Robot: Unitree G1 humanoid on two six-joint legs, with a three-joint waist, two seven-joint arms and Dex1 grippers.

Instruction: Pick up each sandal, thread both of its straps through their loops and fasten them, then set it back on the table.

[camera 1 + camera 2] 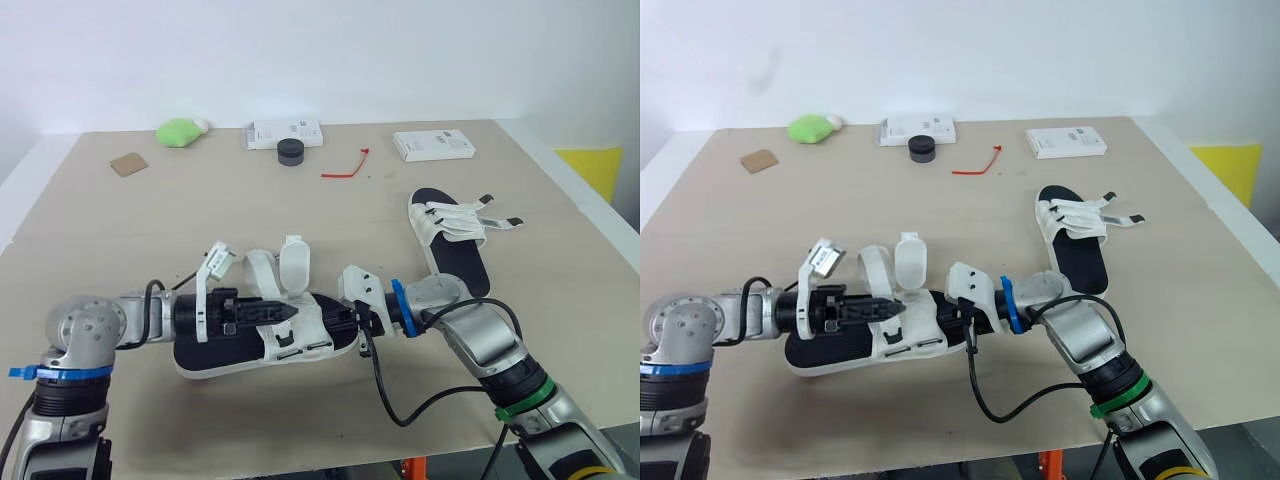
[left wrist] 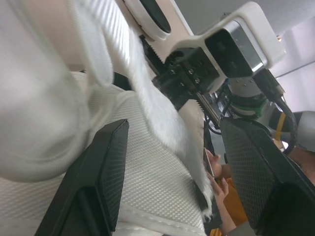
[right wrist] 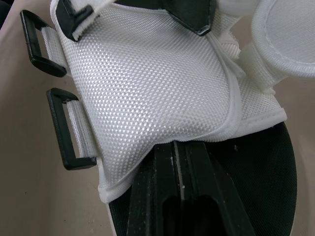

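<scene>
A black-soled sandal with a white mesh upper (image 1: pixel 310 318) lies at the near edge of the pale brown worktop (image 1: pixel 300 220), flanked by the robot's two arms. The left tool (image 1: pixel 283 312) reaches in over the sandal's upper from one end, its black fingers (image 2: pixel 101 182) spread apart, with mesh and a loose white strap (image 2: pixel 142 88) between them. The right tool (image 1: pixel 358 325) meets the sandal from the other end. Its fingers (image 3: pixel 182 196) are pressed together and tucked under the edge of the mesh, above the black sole, so the tips are hidden. The sandal's two white straps (image 1: pixel 262 270) stand up unfastened from its far side, and its two black plastic loops (image 3: pixel 74 130) hang empty off the mesh.

Just beyond this sandal, on the right arm's side, the matching second sandal (image 1: pixel 450 235) lies flat, its straps splayed loose across the upper. Only the right arm lies between the two.

Well beyond the held sandal, a red zip tie (image 1: pixel 345 170) lies on the bare board. Further still, a small black round puck (image 1: pixel 291 151) touches the front of a flat white printed box (image 1: pixel 284 133). Another flat white box (image 1: pixel 433 145) lies off toward the right arm's side. A lime-green soft lump (image 1: pixel 180 131) and a small brown cardboard square (image 1: pixel 129 164) lie toward the left arm's side. All of these are well apart from both arms.
</scene>
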